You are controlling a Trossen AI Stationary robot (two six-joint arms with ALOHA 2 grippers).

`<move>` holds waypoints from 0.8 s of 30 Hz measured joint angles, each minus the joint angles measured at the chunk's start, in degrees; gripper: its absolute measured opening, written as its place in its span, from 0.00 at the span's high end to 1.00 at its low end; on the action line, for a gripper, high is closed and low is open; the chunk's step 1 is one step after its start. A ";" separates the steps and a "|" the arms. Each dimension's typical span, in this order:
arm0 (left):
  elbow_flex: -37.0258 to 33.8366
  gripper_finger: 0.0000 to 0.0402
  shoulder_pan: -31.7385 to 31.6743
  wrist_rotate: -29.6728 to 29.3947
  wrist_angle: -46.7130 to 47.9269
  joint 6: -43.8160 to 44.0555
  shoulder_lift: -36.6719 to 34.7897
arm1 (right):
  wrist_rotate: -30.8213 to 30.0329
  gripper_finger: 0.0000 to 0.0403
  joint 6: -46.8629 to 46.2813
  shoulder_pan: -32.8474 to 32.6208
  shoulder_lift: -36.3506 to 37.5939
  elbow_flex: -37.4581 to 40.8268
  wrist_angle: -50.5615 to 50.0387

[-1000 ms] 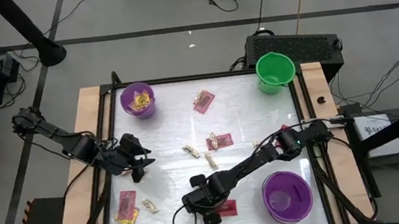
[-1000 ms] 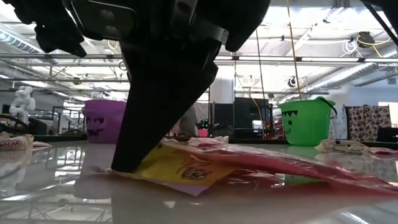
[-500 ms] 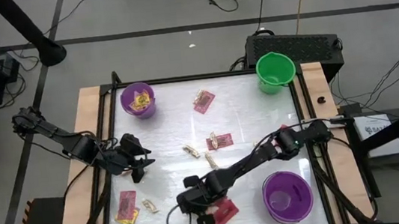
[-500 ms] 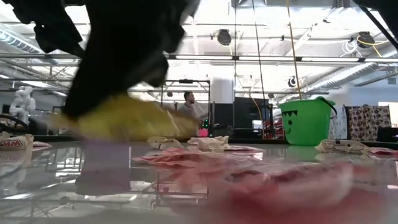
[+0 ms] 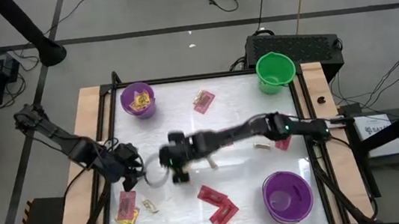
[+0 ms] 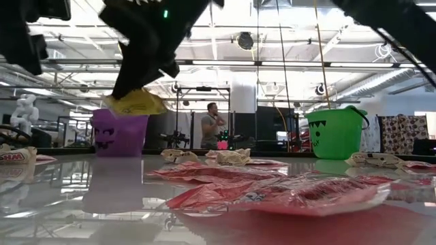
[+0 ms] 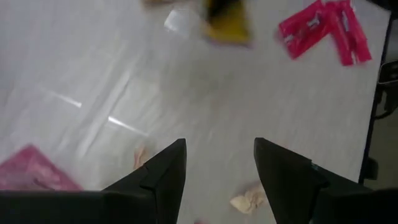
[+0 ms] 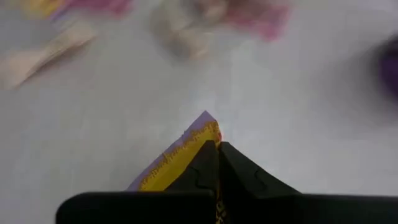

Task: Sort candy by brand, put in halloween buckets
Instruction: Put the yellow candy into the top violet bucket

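One yellow packet (image 8: 177, 160) is pinched by its edge in the right gripper (image 8: 217, 149), lifted above mid-table, left of centre. It looks light, floppy and slick, so a corner pinch suits. Left gripper (image 7: 216, 163) hangs open nearby. Far-left purple bucket (image 5: 138, 100) already holds yellow ones.

Robotics lab / industrial hall. Low view: high ceiling with exposed trusses (image 6: 286, 64), strip lights, hanging cables; person (image 6: 213, 126) standing among dark equipment racks. High view: grey concrete floor (image 5: 173, 9) with loose cables, wood-framed test table (image 5: 310, 92), equipment case (image 5: 312, 42) behind it.
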State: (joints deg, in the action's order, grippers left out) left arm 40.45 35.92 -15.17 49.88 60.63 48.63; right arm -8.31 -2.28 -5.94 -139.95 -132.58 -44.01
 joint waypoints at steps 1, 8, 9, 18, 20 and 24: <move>0.00 0.51 0.64 -0.02 0.44 0.92 0.01 | -0.02 1.00 -0.02 1.70 0.01 -0.02 2.09; 0.00 0.51 3.63 -1.75 0.25 5.49 0.01 | 0.72 1.00 -3.93 12.37 0.00 -0.02 23.61; 0.00 0.51 3.81 -2.38 0.22 6.29 0.01 | 0.77 1.00 -4.64 13.57 0.01 -0.05 26.79; 0.00 0.51 3.98 -6.04 -0.22 9.59 -0.01 | 0.89 1.00 -14.03 22.97 -2.32 -0.15 47.27; 0.00 0.51 3.98 -6.10 -0.56 9.59 0.03 | 1.11 1.00 -17.79 24.04 -3.60 -0.15 50.83; 0.00 0.51 3.98 -6.51 -0.96 9.61 0.16 | 1.22 1.00 -25.76 24.52 -6.65 -0.14 57.04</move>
State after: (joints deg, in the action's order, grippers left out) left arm 40.45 39.90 -21.68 48.93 70.24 48.79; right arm -7.09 -28.04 18.59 -146.59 -132.72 13.03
